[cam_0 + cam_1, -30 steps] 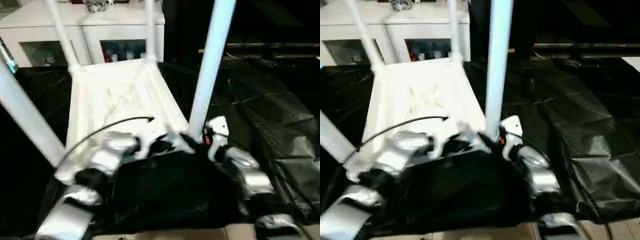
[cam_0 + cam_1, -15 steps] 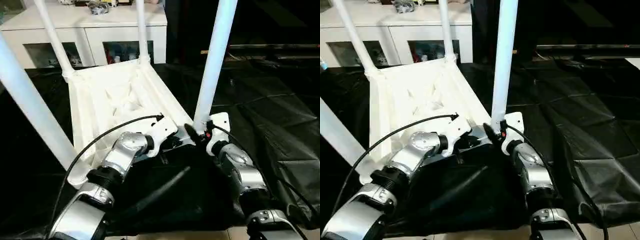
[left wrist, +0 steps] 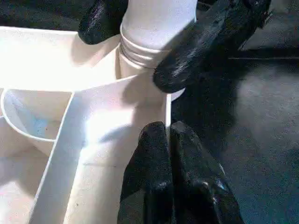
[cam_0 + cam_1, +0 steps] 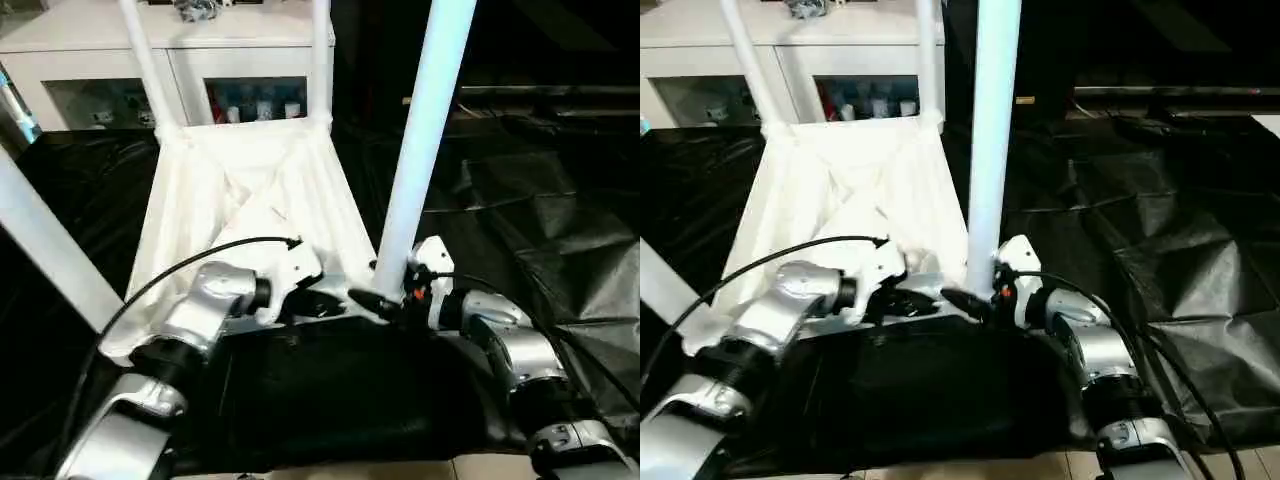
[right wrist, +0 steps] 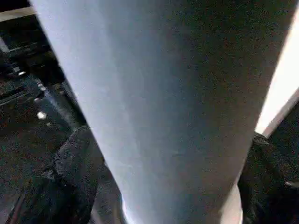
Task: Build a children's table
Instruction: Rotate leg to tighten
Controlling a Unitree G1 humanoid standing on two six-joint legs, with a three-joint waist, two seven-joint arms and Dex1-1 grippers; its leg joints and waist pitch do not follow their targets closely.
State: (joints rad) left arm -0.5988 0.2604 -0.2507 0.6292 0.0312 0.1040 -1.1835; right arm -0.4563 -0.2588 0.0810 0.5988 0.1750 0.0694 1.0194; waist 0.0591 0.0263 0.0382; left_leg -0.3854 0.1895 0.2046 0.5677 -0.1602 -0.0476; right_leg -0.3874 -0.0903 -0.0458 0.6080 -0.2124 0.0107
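Observation:
The children's table (image 4: 240,190) lies upside down on a black sheet, its four white legs pointing up. My right gripper (image 4: 385,295) is open and straddles the base of the near right leg (image 4: 425,130), where it enters the corner socket. In the left wrist view its black fingers (image 3: 201,51) stand on either side of that leg (image 3: 156,23). The same leg (image 5: 163,93) rises between the fingers (image 5: 70,177) in the right wrist view. My left gripper (image 3: 168,135) is shut on the table's near rim (image 3: 117,116), just beside that socket.
The other legs stand at the near left (image 4: 50,240), far left (image 4: 145,60) and far right (image 4: 320,55). A white cabinet (image 4: 100,25) with glass-fronted compartments stands behind the table. Crumpled black sheet (image 4: 540,200) covers the floor to the right.
The camera has hardly moved. My right gripper stays at the leg's base with its fingers spread wider than before. My left gripper stays shut at the near rim.

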